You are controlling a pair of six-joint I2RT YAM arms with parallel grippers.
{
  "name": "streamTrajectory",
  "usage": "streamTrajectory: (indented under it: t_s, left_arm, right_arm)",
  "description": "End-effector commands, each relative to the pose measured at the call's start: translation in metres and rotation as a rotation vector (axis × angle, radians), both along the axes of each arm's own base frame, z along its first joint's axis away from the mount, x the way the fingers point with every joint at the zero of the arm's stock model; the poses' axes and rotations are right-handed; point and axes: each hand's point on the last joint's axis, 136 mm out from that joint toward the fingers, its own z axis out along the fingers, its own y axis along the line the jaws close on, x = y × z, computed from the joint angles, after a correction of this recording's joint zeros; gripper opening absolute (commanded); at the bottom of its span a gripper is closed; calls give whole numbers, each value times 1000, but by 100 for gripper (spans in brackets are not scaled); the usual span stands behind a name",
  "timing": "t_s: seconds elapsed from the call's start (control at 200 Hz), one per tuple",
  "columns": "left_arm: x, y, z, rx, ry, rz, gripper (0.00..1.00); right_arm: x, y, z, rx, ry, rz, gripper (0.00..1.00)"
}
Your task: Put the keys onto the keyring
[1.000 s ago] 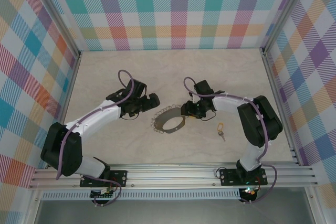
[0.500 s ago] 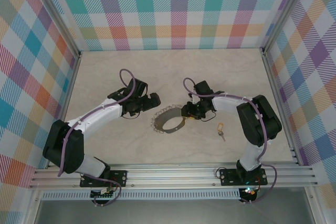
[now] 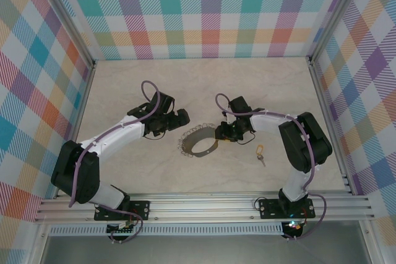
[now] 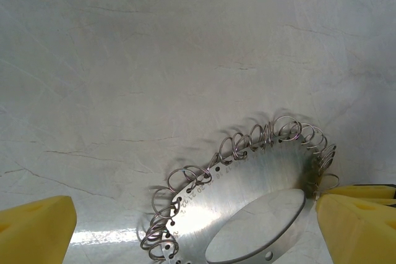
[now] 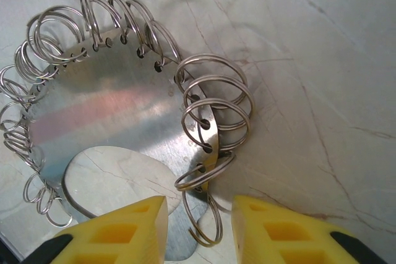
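The keyring (image 3: pixel 189 141) lies flat mid-table, a grey metal plate with a hole and many small wire loops along its rim (image 5: pixel 105 112) (image 4: pixel 247 190). The key (image 3: pixel 260 154), tiny with a gold head, lies on the table to its right, apart from both arms. My right gripper (image 3: pixel 219 133) is low at the ring's right edge. In the right wrist view its jaws (image 5: pixel 199 217) stand narrowly open on either side of one loop (image 5: pixel 207 214), the yellow pads not touching it. My left gripper (image 3: pixel 179 119) hovers wide open over the ring's upper left (image 4: pixel 195 230).
Bare marbled tabletop (image 3: pixel 142 85) stretches around the ring. Checked walls with metal posts (image 3: pixel 322 97) close in the left, back and right sides. A rail (image 3: pixel 204 205) runs along the near edge.
The right gripper's jaws have narrowed around a loop at the ring's right edge. The left arm shifted slightly and stays wide open. Ring and key have not moved.
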Motion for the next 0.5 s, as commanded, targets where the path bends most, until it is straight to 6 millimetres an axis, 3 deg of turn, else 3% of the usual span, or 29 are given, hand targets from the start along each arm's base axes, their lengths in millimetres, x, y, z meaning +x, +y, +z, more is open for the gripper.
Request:
streamTrajectory:
  t_s: [0.0, 0.38, 0.5]
  left_arm:
    - [0, -5, 7, 5, -13, -30, 100]
    - [1, -6, 6, 8, -10, -35, 100]
    - [1, -6, 6, 8, -10, -36, 100]
  right_arm:
    - [-8, -3, 4, -14, -8, 24, 30]
    - [-4, 0, 5, -7, -18, 26, 24]
    - [-1, 1, 6, -5, -22, 27, 18]
